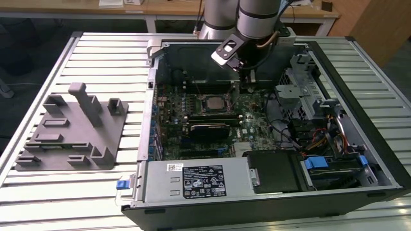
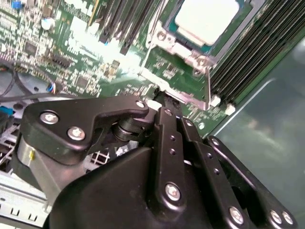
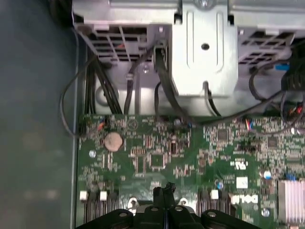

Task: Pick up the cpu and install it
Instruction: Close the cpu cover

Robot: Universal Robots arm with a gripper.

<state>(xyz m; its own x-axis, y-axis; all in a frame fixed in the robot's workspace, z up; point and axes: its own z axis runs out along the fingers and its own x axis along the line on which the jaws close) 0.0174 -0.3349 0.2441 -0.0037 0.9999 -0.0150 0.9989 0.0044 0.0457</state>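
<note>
— Even overhead light in the exterior view: the slatted table (image 1: 70, 192) is bright, the computer case (image 1: 192, 62) shadowed inside.
— The second wrist view burns the cpu (image 2: 207, 19) lid to white glare.
— The first wrist view is dimmer and bluish, with the motherboard (image 3: 157, 157) lit flat.

Slatted table (image 1: 64, 202) bears computer case (image 1: 270, 208), grey tray (image 1: 64, 144).

The open computer case (image 1: 378, 159) lies on the bench (image 1: 64, 202), with the tray (image 1: 70, 139) beside it on the exterior view's left. Inside, the cpu (image 1: 212, 102) sits in its socket on the motherboard (image 1: 257, 127). The pincer (image 1: 245, 83) hangs above the board, near the cpu on the exterior view's right.
</note>
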